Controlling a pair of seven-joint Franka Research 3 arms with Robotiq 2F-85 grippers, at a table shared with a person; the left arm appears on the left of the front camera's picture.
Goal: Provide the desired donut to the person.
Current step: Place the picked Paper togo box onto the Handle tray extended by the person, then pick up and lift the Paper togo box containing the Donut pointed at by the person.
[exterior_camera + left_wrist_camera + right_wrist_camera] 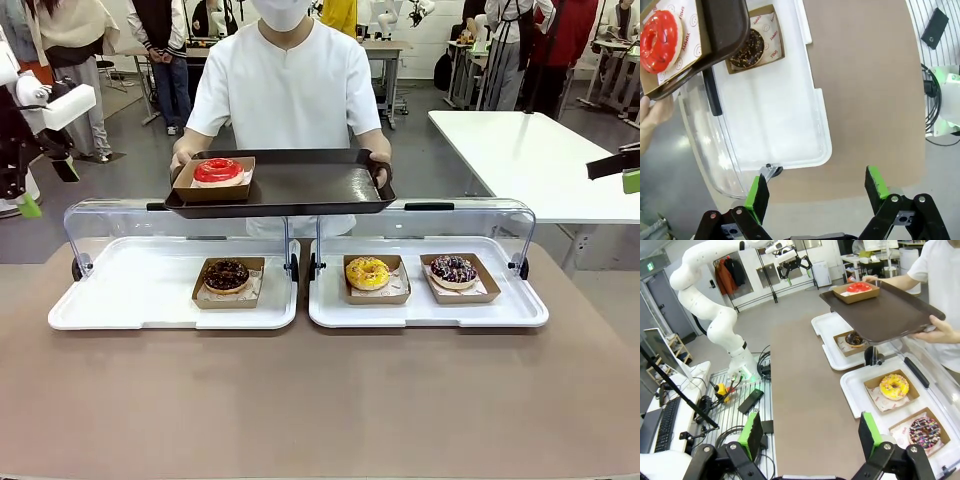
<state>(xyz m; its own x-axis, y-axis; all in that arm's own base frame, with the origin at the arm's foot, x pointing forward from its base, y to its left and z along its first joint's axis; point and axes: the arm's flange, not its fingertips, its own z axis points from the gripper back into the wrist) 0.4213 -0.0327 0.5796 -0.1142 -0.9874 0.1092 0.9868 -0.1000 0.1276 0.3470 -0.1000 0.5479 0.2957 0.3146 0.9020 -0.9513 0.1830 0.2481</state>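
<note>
- Person (285,90) at the desk's (320,400) 12 o'clock side holds one dark tray (300,185) above it, one hand (182,157) at the tray's 9 o'clock end and the other hand (381,168) at its 3 o'clock end.
- Donuts counted: four, each in its own cardboard box.
- One red donut (218,170) sits on the dark tray, at its 9 o'clock end.
- Two white trays lie side by side on the desk, and both clear lids (110,215) stand open at 12 o'clock.
- Left white tray (120,300): one chocolate donut (227,274), towards its 3 o'clock end.
- Right white tray (520,305): two donuts, a yellow donut (367,272) and, at its 3 o'clock, a dark sprinkled donut (454,269).
- Left tool (817,189): fingers apart, nothing between them. It is at the front view's 9 o'clock edge, well apart from every donut.
- Right tool (811,430): fingers apart and empty, at the front view's 3 o'clock edge.
</note>
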